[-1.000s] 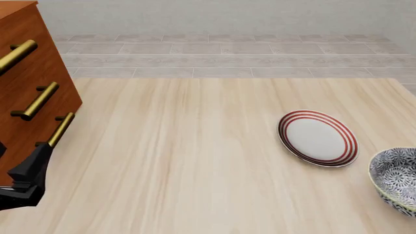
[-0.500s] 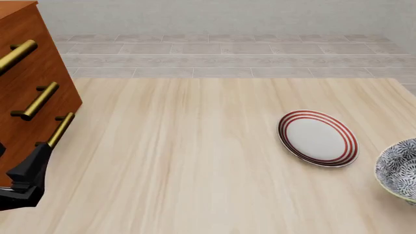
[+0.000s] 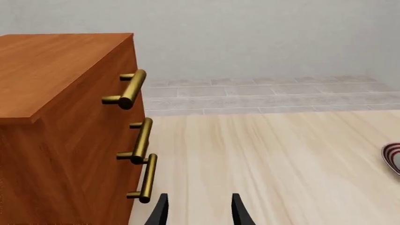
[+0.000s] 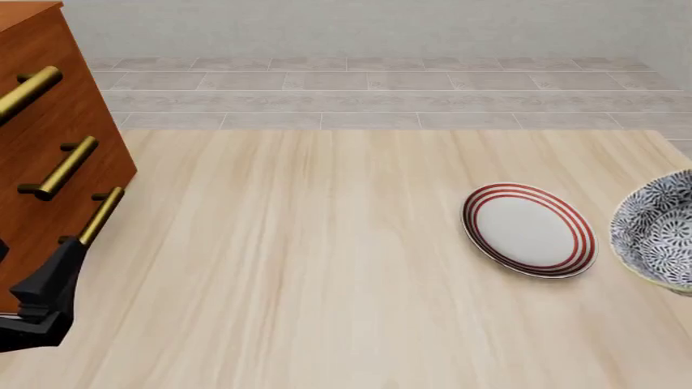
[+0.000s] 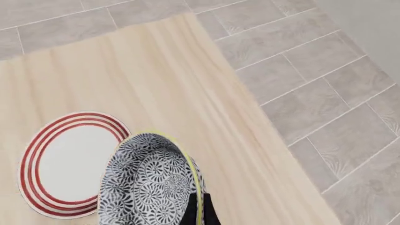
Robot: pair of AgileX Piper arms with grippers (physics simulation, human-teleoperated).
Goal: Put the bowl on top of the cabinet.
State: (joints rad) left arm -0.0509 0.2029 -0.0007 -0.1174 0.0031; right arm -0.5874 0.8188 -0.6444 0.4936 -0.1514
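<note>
The right gripper (image 5: 198,213) pinches the tilted bowl (image 4: 657,230) by its rim at the table's right edge, beside a plate (image 4: 529,229) and far from the cabinet (image 4: 49,138); it could slip while crossing, while the left gripper (image 3: 198,211) waits with jaws apart.

Left hand (image 3: 196,211) hangs low with fingers parted; right hand (image 5: 198,213) is clamped

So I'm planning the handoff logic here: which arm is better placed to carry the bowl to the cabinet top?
The right. Its gripper already grips the bowl by the rim, lifted beside the plate. The left gripper sits open and empty by the cabinet, far from the bowl.
</note>
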